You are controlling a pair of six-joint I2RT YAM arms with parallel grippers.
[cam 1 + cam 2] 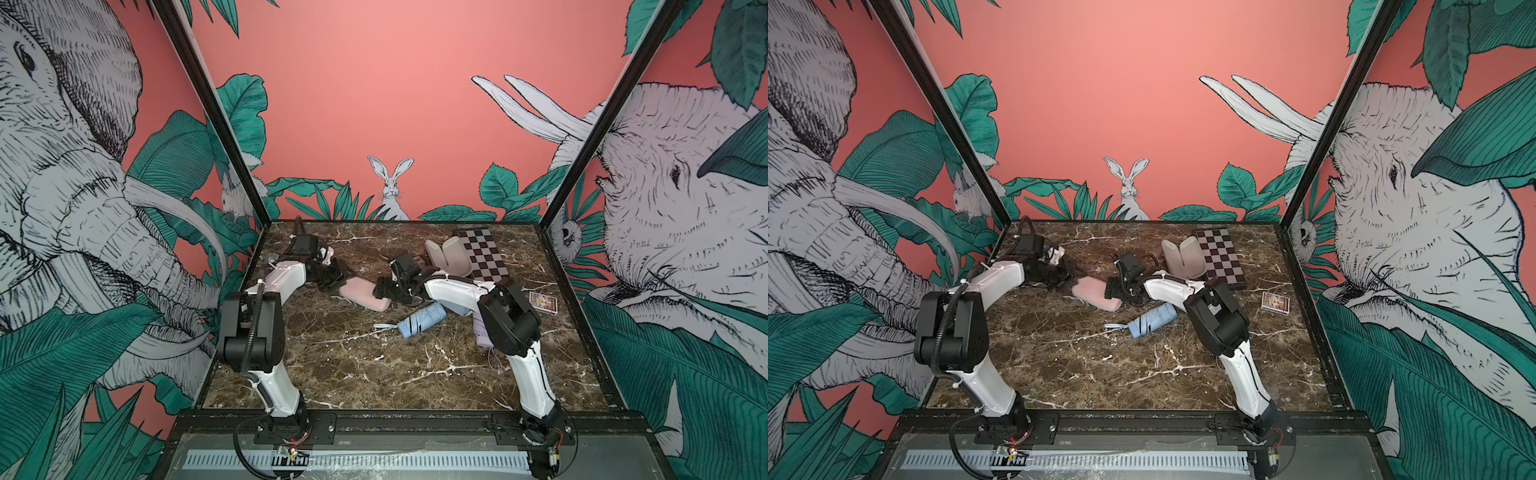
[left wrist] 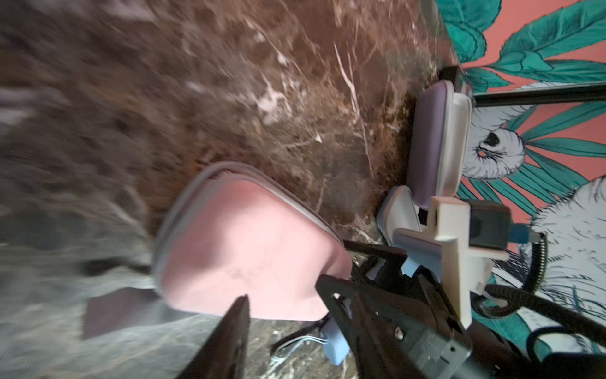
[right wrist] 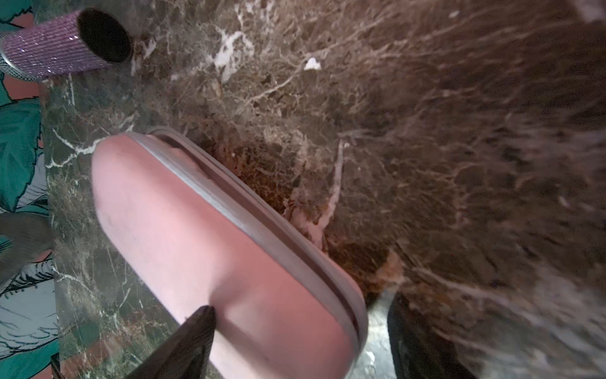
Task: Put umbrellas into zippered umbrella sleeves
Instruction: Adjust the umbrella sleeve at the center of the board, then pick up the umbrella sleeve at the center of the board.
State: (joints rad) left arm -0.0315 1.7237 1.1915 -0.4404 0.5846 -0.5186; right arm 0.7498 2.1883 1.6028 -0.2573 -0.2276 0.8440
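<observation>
Pink sleeve [image 1: 368, 300] mid-bench [image 1: 353, 374], a claw at each end, its zip seam [image 3: 262, 226] not fully shut.
The right claw [image 1: 379, 291] is spread wide astride one end, one finger [image 3: 200, 328] on the pink shell, seemingly to pin it while the left claw [image 1: 341, 284] works the opposite end. The left claw is apart. No pink umbrella shows, so it is likely inside. The blue umbrella [image 1: 422, 321] lies just nearer the front edge. The lilac sleeve [image 1: 446, 255] stands open toward the far right corner, ready for loading.
</observation>
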